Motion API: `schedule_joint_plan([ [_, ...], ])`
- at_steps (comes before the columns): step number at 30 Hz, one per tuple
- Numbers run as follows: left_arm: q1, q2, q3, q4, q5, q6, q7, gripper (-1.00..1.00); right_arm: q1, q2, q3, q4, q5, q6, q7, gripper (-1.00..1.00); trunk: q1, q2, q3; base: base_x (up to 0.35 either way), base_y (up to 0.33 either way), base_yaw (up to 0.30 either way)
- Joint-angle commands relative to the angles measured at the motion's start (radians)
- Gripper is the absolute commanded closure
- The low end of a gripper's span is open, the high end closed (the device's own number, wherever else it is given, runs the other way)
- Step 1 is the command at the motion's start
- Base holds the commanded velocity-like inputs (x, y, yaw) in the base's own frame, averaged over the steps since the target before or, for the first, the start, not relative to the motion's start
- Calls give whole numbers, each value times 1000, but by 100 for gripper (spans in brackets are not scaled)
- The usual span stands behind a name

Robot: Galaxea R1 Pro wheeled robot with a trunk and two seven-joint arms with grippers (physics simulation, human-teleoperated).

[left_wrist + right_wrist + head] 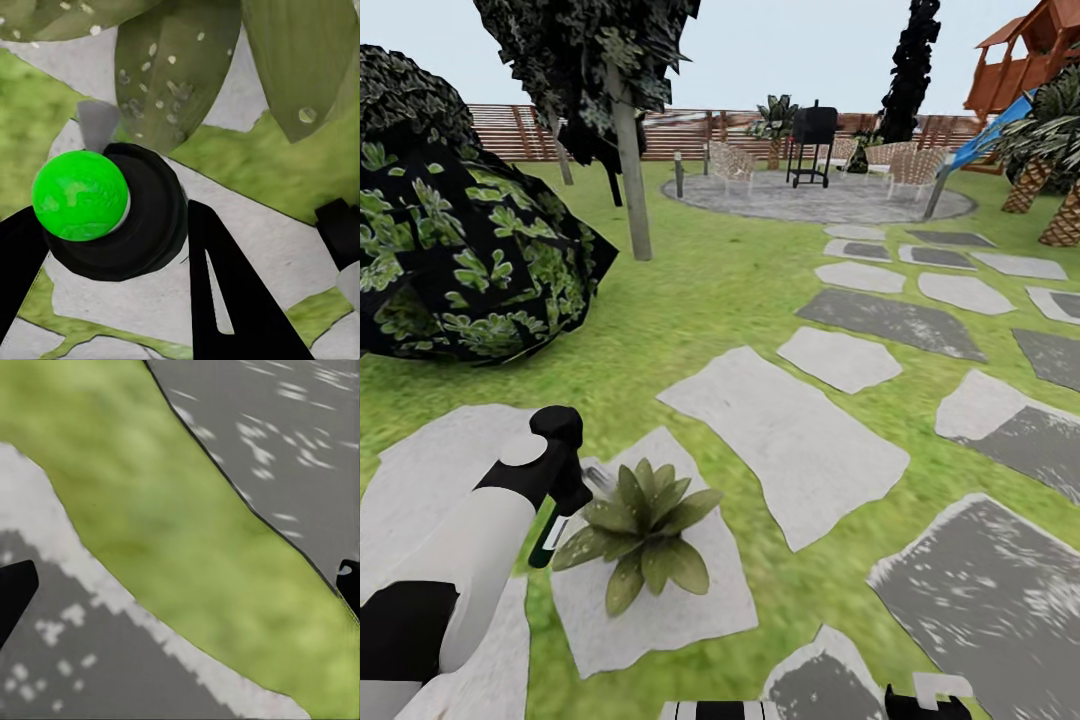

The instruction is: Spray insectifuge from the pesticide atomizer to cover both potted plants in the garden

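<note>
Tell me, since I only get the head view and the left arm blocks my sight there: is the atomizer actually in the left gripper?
Observer: Yes. In the left wrist view the left gripper has a finger on either side of the pesticide atomizer, against its dark body.
Operator: What is it aimed at?
Observer: The potted plant has its leaves just beyond the bottle's bright green top.
Operator: Any spray on it?
Observer: Pale droplets dot those leaves.
</note>
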Motion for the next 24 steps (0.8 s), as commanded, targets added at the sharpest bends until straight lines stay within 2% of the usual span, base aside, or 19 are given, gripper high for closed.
schedule_joint_plan([
  [1,-1,1,-5,0,-7,11,-9,100,-1,0,-8,1,10,-3,-3,-100,0,0,-1,326,-2,164],
  [6,4,1,-5,7,-13,9,-9,100,-1,1,-8,1,10,-3,-3,-100,0,0,-1,264,0,248],
  [15,9,1,-6,12,-13,9,-9,100,-1,1,-8,1,10,-3,-3,-100,0,0,-1,18,-5,277],
  [24,6,1,-7,11,-14,9,-9,100,-1,-1,-9,1,10,-3,-3,-100,0,0,-1,0,-242,263],
])
